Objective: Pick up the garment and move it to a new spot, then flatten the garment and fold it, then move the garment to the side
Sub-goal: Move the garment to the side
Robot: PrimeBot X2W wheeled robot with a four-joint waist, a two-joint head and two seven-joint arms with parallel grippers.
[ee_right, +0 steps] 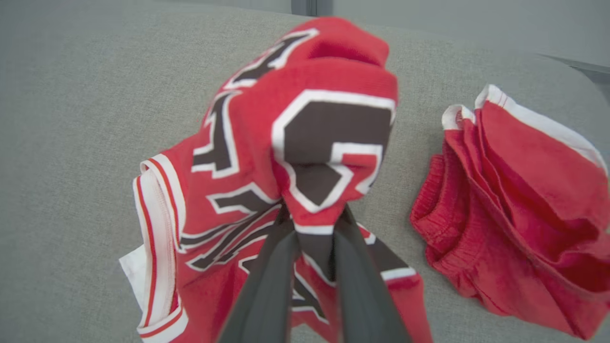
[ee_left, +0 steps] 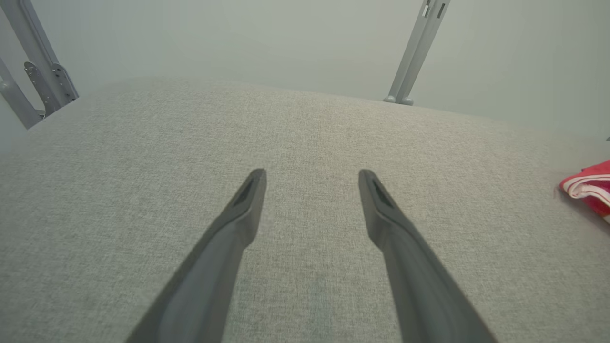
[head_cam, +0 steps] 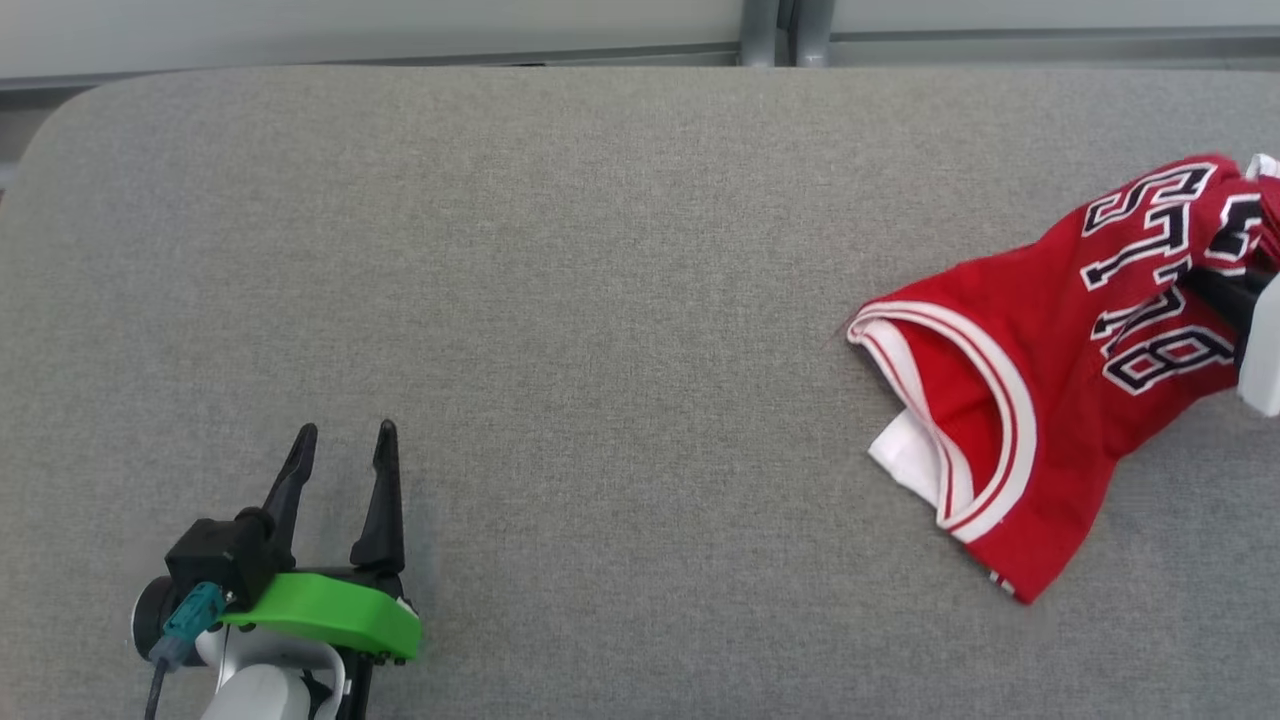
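At the desk's (head_cam: 600,250) right end: red garment (head_cam: 1040,380), bunched, its trimmed opening pointing left.
Right tool (ee_right: 317,214): pinching a fold of the lettered front.
Left tool (head_cam: 345,440): spread, holding nothing, well apart to the garment's left.
Nearer arm: right.
Likely travel: leftward across the desk.

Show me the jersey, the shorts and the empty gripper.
Jersey (head_cam: 1040,330), head view: red cloth beside the lettering.
Shorts (ee_right: 514,228), right wrist view: middle of the red fabric.
Left gripper (head_cam: 347,428), head view: midway between its open fingertips.
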